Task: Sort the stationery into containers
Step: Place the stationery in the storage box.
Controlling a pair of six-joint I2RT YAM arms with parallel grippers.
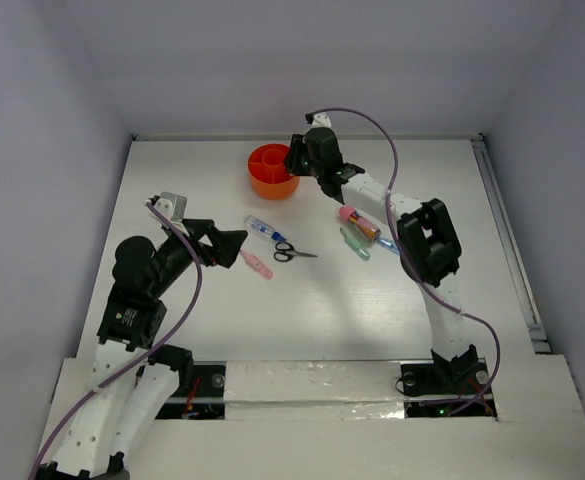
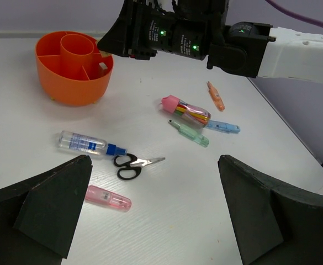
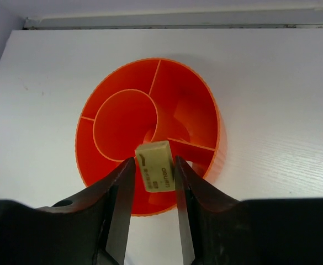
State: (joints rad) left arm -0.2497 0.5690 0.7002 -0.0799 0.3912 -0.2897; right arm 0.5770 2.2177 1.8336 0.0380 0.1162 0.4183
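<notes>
My right end effector (image 3: pixel 154 165) is closed on a small pale-yellow eraser (image 3: pixel 156 164), pinched by its sides w/ the printed label facing the wrist cam. It hangs over the orange tub (image 3: pixel 197 94), about above the divider between the central well and an outer compartment. The eraser is not released yet. A small white block already lies in one compartment; the near part is hidden behind my fingers, so I can't vouch for it.

My left end effector (image 2: pixel 154 165) is wide open and holds nothing. It hovers above the bench (image 2: pixel 167 232), near the scissors.

Progress, judged from how things lie: early. Approx. one item is about to go in and the rest, bar the white block, are unsorted on the bench:
- blue-and-white tube (image 2: pixel 86 144), w/ the black-handled scissors (image 2: pixel 129 165) just beside its cap end
- pink capsule (image 2: pixel 109 197), nearest my left arm
- clear case w/ pink cap (image 2: pixel 186 110), w/ a green piece (image 2: pixel 190 132) just beside it
- blue piece (image 2: pixel 223 127) close by
- small orange piece (image 2: pixel 216 96), a bit apart under my right arm

So that's 7 left to sort, plus the drop in hand.
</notes>
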